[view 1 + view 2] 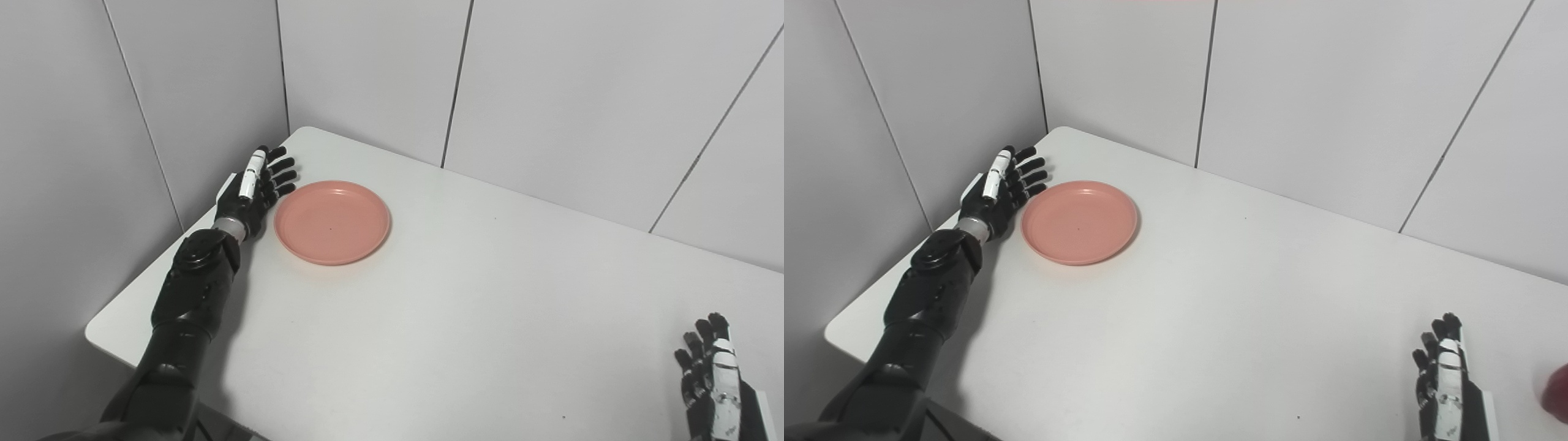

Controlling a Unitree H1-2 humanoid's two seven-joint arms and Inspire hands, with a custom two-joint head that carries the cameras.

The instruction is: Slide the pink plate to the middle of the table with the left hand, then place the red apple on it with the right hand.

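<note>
plate (332,222): pink, empty, flat on the desk (465,306) near its far left corner | left hand (252,190): just left of the plate's rim, fingers (283,176) straight and spread, holding nothing, contact with rim unclear | apple (1557,392): red sliver cut off at right edge | right hand (1445,383): near right edge, fingers apart, empty.

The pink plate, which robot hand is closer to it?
Left. The left hand is right beside the pink plate; the right hand is far off, at the table's near right.
</note>
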